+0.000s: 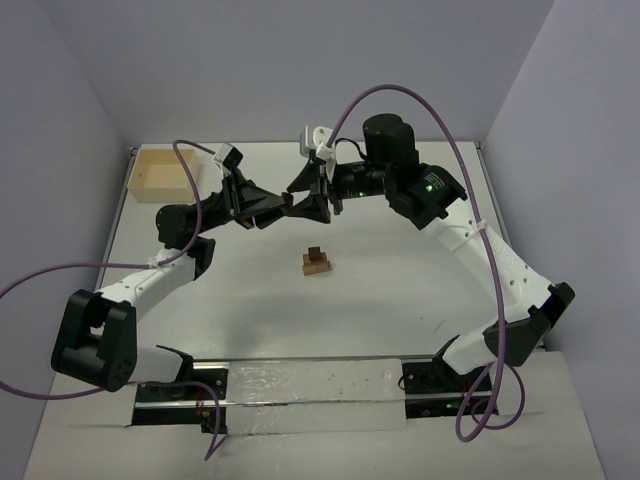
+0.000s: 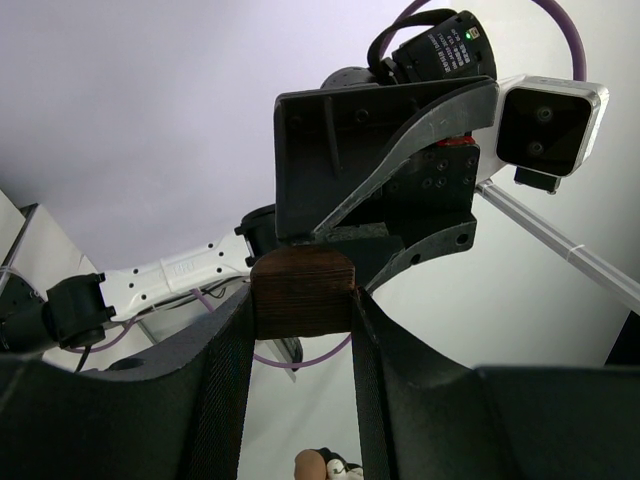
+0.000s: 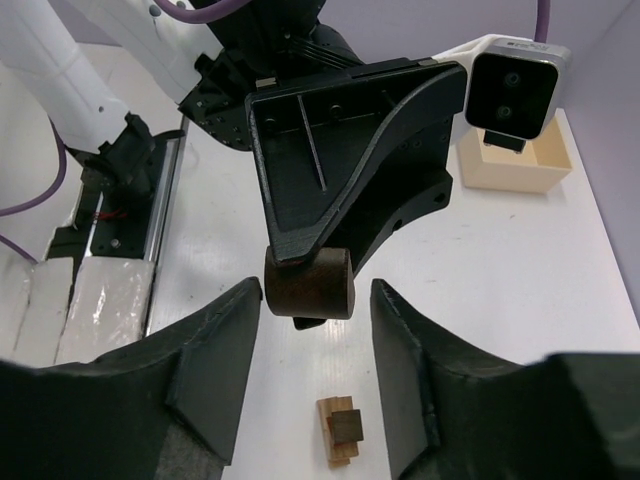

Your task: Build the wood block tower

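The wood block tower (image 1: 318, 261) stands mid-table: a light tan base, a reddish-brown piece and a dark brown top. It also shows in the right wrist view (image 3: 341, 431). My left gripper (image 1: 276, 207) is shut on a dark brown wood block (image 2: 303, 290) and holds it in the air behind the tower. My right gripper (image 1: 303, 201) faces it, open. In the right wrist view its fingers (image 3: 215, 350) stand either side of the block (image 3: 308, 283) with gaps on both sides. The left gripper (image 2: 303, 302) pinches the block at its fingertips.
A pale square wooden box (image 1: 160, 172) sits at the table's far left corner and shows in the right wrist view (image 3: 515, 160). Purple cables loop above both arms. The arm bases and a rail (image 1: 300, 385) line the near edge.
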You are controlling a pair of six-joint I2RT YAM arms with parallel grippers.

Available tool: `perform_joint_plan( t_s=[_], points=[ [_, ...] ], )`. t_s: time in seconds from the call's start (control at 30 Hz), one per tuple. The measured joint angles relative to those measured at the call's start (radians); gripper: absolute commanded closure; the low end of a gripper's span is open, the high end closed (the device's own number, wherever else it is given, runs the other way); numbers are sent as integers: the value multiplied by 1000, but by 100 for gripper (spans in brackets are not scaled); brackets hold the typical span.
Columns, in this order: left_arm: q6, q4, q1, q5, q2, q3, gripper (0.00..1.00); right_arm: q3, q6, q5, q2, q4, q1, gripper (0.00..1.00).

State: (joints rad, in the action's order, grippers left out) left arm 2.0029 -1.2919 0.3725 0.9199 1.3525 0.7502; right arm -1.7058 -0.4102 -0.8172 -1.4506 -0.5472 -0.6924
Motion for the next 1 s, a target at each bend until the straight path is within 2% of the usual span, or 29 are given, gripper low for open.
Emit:
perform_joint_plan(
  t_s=[0.2, 0.3, 0.37, 0.53, 0.57, 0.73, 0.8, 0.83, 0.9, 0.93, 0.97, 1.0],
  points=[
    [-1, 1, 0, -1, 0, 0, 100, 0, -3, 7, 0, -1, -5, 59],
    [0, 1, 0, -1, 0, 0, 100, 0, -7, 8, 0, -2, -6, 61],
    [-1, 1, 0, -2, 0, 0, 99, 0, -9, 9, 0, -2, -6, 66],
    [-4, 1, 0, -2, 0, 0, 90, 0, -11, 10, 0, -3, -6, 77],
    [-7, 2, 0, -1, 0, 0, 79, 0, -11, 12, 0, -3, -6, 80],
    [-17, 2, 0, -1, 0, 0, 55, 0, -17, 15, 0, -6, -7, 92],
    [-25, 2, -1, 0, 0, 0, 37, 0, -19, 17, 0, -7, -8, 95],
    [-29, 2, -2, 0, 0, 0, 34, 0, -19, 18, 0, -7, -8, 97],
    [-46, 0, -2, 4, 0, 0, 23, 0, -18, 26, 0, -8, -8, 99],
    [-55, -1, -2, 7, 0, 0, 8, 0, -18, 30, 0, -8, -8, 100],
    [-58, -1, -2, 8, 0, 0, 2, 0, -18, 34, 0, -8, -8, 100],
    [-63, -2, -4, 10, 0, 0, 1, 0, -18, 37, 0, -8, -8, 100]
  ],
)
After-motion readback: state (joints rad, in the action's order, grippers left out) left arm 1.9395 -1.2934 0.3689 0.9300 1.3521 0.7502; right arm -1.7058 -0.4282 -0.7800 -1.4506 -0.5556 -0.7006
